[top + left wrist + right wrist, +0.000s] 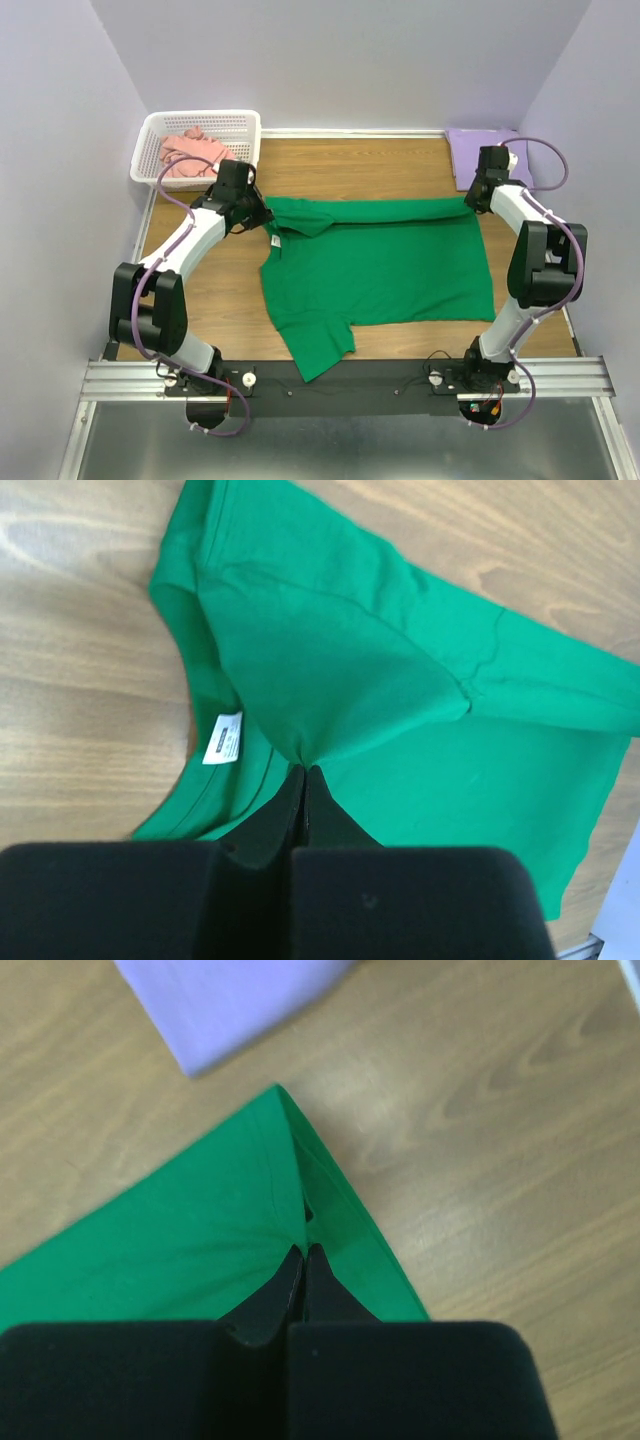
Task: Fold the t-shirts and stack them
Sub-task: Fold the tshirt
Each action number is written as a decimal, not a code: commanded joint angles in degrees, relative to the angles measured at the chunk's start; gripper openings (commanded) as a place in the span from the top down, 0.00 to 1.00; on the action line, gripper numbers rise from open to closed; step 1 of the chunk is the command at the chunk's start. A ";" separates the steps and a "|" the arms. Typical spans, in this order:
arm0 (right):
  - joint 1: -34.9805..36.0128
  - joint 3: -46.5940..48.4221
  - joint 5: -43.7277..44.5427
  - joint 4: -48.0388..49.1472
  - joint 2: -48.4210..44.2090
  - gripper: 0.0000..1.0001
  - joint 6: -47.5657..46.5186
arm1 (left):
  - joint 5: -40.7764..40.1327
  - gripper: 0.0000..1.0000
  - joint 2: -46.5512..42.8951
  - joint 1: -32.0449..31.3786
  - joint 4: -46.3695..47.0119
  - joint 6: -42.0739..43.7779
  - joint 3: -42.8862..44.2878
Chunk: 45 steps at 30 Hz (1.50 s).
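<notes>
Top external: basket with pink t-shirt

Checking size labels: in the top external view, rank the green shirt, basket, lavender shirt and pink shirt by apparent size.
1. green t-shirt
2. white basket
3. lavender t-shirt and pink t-shirt: too close to rank, since the lavender one is partly hidden and the pink one is crumpled.

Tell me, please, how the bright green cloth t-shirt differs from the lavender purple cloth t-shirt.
The bright green cloth t-shirt lies spread mid-table, its far edge turned over; the lavender purple cloth t-shirt is a compact rectangle at the far right corner. The left gripper and right gripper pinch the green one; neither touches the lavender one. Both rest on the wooden table.
</notes>
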 commanded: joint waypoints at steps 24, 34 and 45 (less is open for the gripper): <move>-2.32 -3.50 4.88 -2.94 1.88 0.99 6.44 | 6.94 1.00 -4.73 -1.73 3.30 -4.79 -8.60; -2.32 -2.53 5.24 -3.65 2.75 0.99 6.08 | 8.36 1.00 -7.37 -6.20 3.65 -10.24 -9.83; -2.32 -2.71 6.82 -3.91 4.42 0.97 6.43 | 10.37 1.00 -5.97 -7.79 6.90 -13.06 -15.45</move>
